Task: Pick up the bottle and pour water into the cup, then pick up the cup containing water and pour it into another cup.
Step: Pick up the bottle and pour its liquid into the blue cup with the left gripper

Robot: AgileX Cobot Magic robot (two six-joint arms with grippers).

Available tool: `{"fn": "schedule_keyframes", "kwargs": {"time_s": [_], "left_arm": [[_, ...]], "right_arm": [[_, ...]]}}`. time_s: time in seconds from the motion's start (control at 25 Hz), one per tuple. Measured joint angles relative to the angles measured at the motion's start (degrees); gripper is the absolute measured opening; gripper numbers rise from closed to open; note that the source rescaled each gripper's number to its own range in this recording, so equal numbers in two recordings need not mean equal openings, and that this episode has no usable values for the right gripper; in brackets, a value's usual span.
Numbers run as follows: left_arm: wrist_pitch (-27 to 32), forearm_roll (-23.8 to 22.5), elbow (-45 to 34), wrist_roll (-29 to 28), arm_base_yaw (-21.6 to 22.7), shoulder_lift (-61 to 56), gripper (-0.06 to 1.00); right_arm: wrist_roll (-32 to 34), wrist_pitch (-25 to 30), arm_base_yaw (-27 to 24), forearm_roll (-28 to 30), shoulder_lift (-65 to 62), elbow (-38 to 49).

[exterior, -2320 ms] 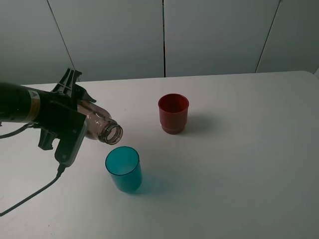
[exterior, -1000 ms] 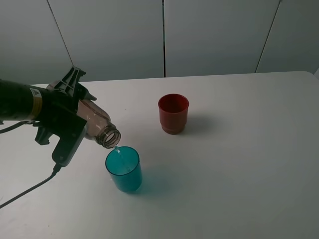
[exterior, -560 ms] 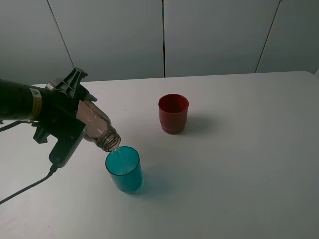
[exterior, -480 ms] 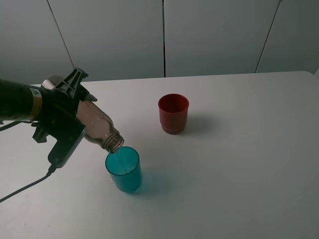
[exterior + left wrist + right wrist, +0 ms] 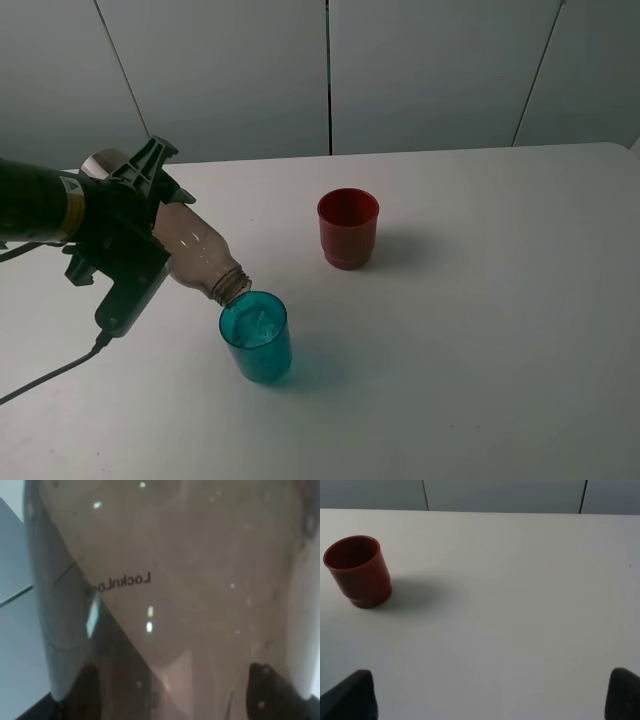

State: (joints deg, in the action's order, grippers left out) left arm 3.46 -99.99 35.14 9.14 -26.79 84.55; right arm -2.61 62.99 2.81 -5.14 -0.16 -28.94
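Left gripper (image 5: 138,235) clamps the bottle (image 5: 200,258) mid-body, its mouth tipped over the rim of the teal cup (image 5: 257,335), which stands well apart from the red cup (image 5: 348,230); right gripper (image 5: 487,700) gapes wide and empty; teal cup is judged light, thin-walled and sloshy, so best grasped mid-wall, gently.

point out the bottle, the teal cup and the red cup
bottle (image 5: 198,255), exterior high view, on its tilted shoulder
teal cup (image 5: 260,350), exterior high view, on its side wall
red cup (image 5: 347,238), exterior high view, on its side wall
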Motion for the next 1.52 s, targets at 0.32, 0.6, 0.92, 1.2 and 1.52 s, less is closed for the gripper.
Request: {"fn": "schedule_keyframes", "kwargs": {"time_s": [0.32, 0.6, 0.92, 1.2, 1.52], "left_arm": [[-1.38, 0.00, 0.00, 0.00, 0.00, 0.00, 0.31], [-2.42, 0.00, 0.00, 0.00, 0.00, -0.89, 0.31], [-4.67, -0.11, 0.12, 0.00, 0.00, -4.12, 0.31], [-4.94, -0.23, 0.12, 0.00, 0.00, -5.15, 0.31], [-4.94, -0.23, 0.12, 1.08, 0.00, -5.53, 0.31]], "right_arm": [[0.00, 0.00, 0.00, 0.00, 0.00, 0.00], [0.00, 0.00, 0.00, 0.00, 0.00, 0.00], [0.00, 0.00, 0.00, 0.00, 0.00, 0.00], [0.00, 0.00, 0.00, 0.00, 0.00, 0.00], [0.00, 0.00, 0.00, 0.00, 0.00, 0.00]]}}
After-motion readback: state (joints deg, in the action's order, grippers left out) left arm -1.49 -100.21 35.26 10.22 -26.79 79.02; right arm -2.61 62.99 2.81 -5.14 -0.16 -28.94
